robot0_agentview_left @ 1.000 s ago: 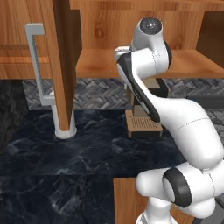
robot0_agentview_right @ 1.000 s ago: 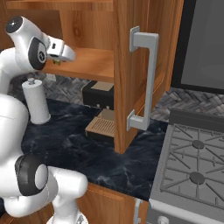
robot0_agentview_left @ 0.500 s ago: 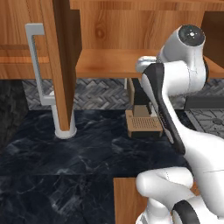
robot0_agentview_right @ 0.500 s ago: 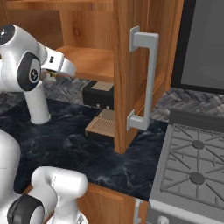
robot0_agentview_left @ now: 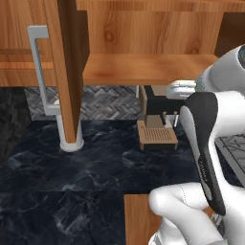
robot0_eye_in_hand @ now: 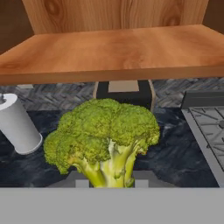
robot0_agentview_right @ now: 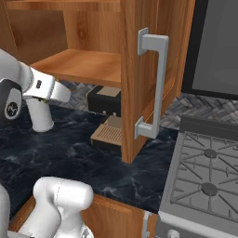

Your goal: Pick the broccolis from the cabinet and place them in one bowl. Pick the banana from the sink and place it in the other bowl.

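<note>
A broccoli floret (robot0_eye_in_hand: 105, 144) is held in the tool (robot0_eye_in_hand: 109, 183), jaws narrowed onto its pale stalk; in the hand view it hangs in front of the cabinet (robot0_eye_in_hand: 118, 52) shelf, over the dark marbled worktop (robot0_eye_in_hand: 175, 144). Compared with one second earlier, the arm has been drawn back from the cabinet opening and swung towards the stove side, the wrist now seen low in the right base view beside the white cylinder (robot0_agentview_right: 41, 116). The shelf is seen bare where visible in the base views. Judged: the lift-out of this floret is complete and transport is under way; neither bowl is in sight, so a longer carry is probably needed.
</note>
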You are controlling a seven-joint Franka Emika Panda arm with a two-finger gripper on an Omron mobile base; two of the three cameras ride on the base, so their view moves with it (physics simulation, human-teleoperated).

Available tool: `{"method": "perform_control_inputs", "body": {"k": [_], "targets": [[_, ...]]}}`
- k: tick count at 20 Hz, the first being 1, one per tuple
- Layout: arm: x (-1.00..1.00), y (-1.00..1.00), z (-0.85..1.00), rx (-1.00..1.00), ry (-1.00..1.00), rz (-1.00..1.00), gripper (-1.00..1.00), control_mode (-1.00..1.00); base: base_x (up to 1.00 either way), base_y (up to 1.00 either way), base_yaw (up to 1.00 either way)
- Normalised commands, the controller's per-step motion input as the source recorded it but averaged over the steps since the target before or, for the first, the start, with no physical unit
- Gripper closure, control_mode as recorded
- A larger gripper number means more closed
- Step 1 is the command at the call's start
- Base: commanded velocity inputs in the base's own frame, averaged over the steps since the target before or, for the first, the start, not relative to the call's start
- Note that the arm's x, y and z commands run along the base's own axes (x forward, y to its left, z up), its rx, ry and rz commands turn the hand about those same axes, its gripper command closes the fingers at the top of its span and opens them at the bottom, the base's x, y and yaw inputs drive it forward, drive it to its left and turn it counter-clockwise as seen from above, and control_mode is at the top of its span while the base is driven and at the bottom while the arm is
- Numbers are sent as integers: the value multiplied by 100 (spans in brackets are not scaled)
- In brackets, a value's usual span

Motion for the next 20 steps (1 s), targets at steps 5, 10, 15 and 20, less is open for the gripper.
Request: {"method": "perform_control_inputs", "body": {"k": [5, 10, 15, 20], "targets": [[-100, -8, -17, 1, 0, 3, 100, -100, 0, 0, 0], [-100, -4, -12, 0, 7, 2, 100, -100, 0, 0, 0], [-55, -2, -14, 0, 10, 0, 100, -100, 0, 0, 0], [-4, 0, 0, 0, 0, 0, 100, -100, 0, 0, 0]]}}
